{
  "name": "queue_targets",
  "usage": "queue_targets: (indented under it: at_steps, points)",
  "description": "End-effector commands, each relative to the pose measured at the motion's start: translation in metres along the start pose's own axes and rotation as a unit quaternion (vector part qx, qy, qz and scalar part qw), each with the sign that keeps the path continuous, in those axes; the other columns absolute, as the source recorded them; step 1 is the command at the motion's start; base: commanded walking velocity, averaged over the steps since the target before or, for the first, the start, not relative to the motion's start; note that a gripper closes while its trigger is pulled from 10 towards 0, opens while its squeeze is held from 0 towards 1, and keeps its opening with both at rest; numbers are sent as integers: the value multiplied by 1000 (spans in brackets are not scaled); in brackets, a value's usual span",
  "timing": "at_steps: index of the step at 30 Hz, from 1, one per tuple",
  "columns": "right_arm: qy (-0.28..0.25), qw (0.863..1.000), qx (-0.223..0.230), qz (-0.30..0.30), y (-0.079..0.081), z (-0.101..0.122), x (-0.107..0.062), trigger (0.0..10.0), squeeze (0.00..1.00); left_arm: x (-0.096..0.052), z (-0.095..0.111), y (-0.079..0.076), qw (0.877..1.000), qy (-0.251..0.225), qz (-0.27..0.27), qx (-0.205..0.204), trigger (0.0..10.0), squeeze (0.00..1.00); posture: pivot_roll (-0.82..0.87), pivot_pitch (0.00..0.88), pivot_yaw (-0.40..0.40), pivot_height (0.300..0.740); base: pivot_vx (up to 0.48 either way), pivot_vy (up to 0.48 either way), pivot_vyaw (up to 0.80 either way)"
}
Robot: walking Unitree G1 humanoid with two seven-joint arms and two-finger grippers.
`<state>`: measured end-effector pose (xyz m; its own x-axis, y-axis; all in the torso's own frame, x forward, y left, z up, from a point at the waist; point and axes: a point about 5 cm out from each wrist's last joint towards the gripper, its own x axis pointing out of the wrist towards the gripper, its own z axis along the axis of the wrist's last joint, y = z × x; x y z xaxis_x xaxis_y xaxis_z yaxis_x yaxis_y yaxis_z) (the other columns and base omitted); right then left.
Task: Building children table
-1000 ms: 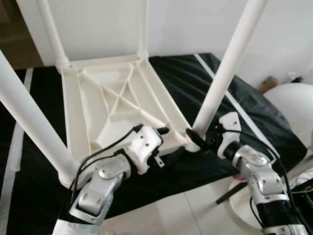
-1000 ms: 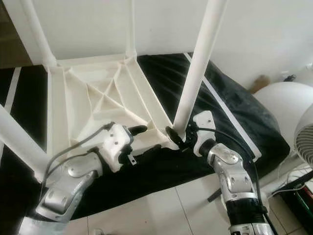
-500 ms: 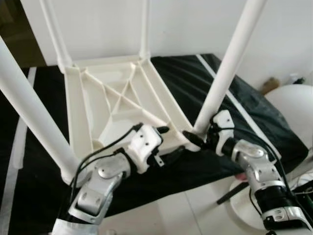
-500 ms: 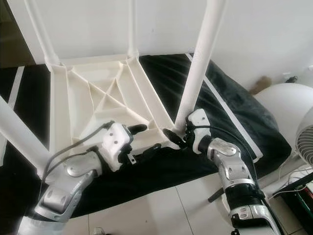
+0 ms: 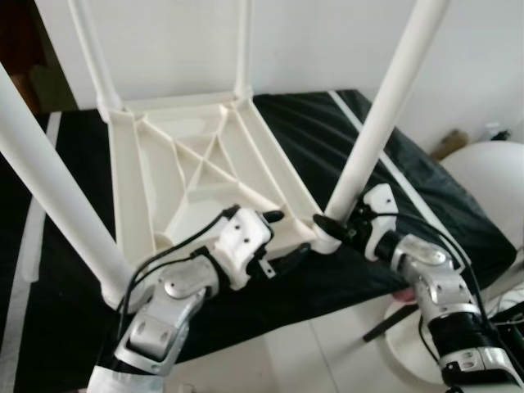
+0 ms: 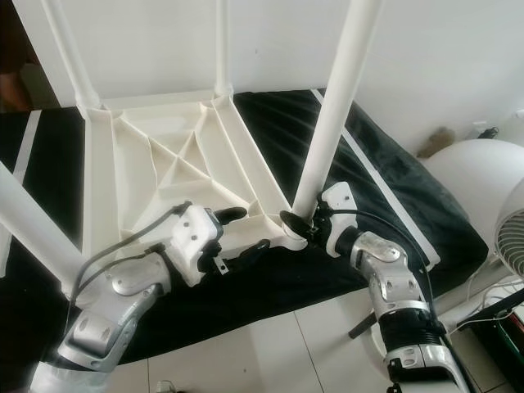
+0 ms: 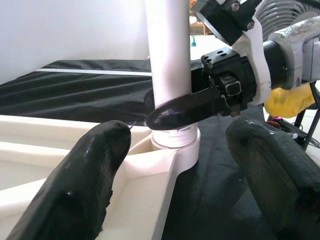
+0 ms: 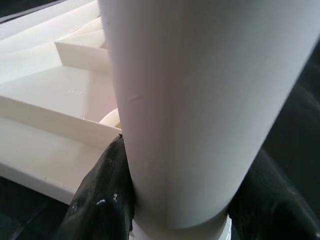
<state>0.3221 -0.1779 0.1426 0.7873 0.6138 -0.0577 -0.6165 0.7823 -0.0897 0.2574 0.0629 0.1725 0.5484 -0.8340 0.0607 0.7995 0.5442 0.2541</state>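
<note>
Lying upside down on a black sheet (image 5: 409,176) that covers a bed, the white plastic children's table (image 5: 192,176) shows its ribbed underside, with four white legs standing up from its corners. The near right leg (image 5: 378,123) rises tilted from its corner socket (image 5: 326,237) at the table's front edge, and a threaded collar shows where the leg meets the socket in the left wrist view.

The right gripper (image 6: 296,225) is pinched around the base of that leg, just above the socket, one black finger on each side of the tube; the right wrist view shows the leg (image 8: 200,100) close up with dark fingers (image 8: 102,195) pressed against both flanks.

The left gripper (image 5: 282,237) is at the table's front rim just left of the same corner, its two fingers spread apart: one lies over the rim on the ribbed underside, the other hangs in front of and below the edge. From the left wrist view the fingertips (image 7: 80,185) straddle the rim without closing on it.

A round white object (image 5: 487,176) stands on the tiled floor (image 5: 303,356) to the right of the bed.
</note>
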Motion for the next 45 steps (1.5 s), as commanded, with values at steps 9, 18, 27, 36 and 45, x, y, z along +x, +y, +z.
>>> queue_targets:
  at_steps: [9,18,27,36,45]
  points:
    - [19,997,14,-80,5,-13,-4,10000,0,3,-1,-5,1000,-3,-2,-16,10000,0,1,61,-69,740,0,0,0]
    - [2,974,68,-216,15,-15,-6,10000,0,0,-4,-1,1000,2,7,-9,10000,0,-7,49,-66,740,0,0,0]
    - [-9,932,113,-344,39,-18,-5,10000,0,1,-6,0,1000,4,23,-13,10000,0,-10,44,-70,740,0,0,0]
    - [-19,913,132,-386,61,-13,0,10000,0,1,-6,8,999,12,44,3,10000,0,-3,27,-57,740,0,0,0]
    - [-43,910,113,-397,57,-5,-4,10000,1000,1,-8,12,998,22,63,12,10000,0,-4,21,-59,740,0,0,0]
